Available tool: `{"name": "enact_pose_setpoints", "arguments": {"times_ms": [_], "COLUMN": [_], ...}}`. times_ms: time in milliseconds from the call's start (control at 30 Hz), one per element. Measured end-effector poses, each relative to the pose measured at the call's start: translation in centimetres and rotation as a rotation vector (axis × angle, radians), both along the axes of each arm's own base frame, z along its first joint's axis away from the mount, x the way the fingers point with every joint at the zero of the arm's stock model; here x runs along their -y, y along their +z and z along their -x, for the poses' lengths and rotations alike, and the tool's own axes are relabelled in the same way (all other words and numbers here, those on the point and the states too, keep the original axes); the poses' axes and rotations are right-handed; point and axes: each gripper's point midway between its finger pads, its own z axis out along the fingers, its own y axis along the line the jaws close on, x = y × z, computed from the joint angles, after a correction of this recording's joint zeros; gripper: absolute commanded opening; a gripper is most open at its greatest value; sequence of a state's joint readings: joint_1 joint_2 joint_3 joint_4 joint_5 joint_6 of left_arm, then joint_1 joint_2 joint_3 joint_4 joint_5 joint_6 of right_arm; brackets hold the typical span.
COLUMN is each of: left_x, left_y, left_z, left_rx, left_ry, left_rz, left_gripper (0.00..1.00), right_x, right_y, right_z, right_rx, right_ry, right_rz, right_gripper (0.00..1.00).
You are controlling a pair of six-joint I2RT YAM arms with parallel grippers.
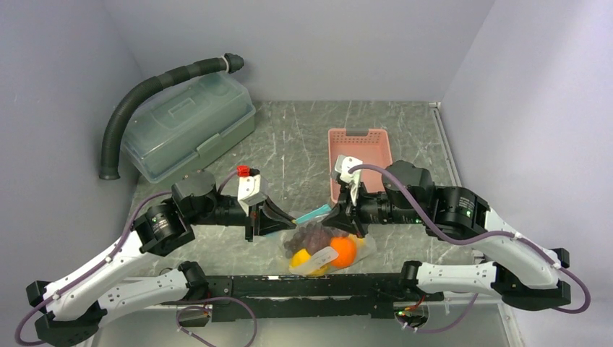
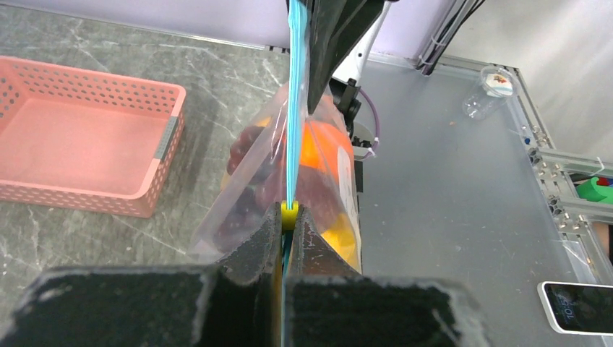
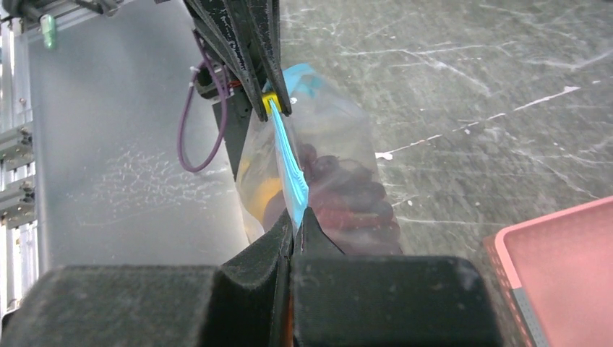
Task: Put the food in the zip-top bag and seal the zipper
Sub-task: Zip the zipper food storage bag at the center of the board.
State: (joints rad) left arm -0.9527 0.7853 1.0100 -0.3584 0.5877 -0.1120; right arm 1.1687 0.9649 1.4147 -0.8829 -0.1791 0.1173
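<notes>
Your left gripper (image 2: 289,218) pinches zipper (image 2: 293,108) at yellow slider (image 2: 289,211); right gripper (image 3: 296,220) clamps opposite end. Beneath, between both, zip-top bag (image 1: 318,249) with food (image 1: 344,251) sags near tabletop (image 1: 303,137) near edge.

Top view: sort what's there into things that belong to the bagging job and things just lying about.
Job: zip-top bag; its teal zipper; the orange, grape bunch and yellow fruit inside; left gripper and right gripper, jaws shut on the zipper.
Lying about: pink basket; lidded box; black hose.
</notes>
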Motion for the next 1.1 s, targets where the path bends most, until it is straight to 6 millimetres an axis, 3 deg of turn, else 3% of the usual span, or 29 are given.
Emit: {"name": "enact_pose_setpoints", "arguments": {"times_ms": [667,1100], "left_x": [-1.8,-3.8], "left_y": [-0.8,-1.2], "left_z": [-0.2,0.0], "left_rx": [0.004,0.002], "left_ry": [0.076,0.134], "left_rz": [-0.050,-0.071], "left_gripper": [0.00,0.00], "right_x": [5.2,6.7], "right_y": [3.3,4.1], "right_z": [-2.9,-5.5], "right_rx": [0.101,0.144], "right_ry": [-0.284,-0.458], "right_rz": [-0.112,-0.132], "right_gripper": [0.00,0.00]}}
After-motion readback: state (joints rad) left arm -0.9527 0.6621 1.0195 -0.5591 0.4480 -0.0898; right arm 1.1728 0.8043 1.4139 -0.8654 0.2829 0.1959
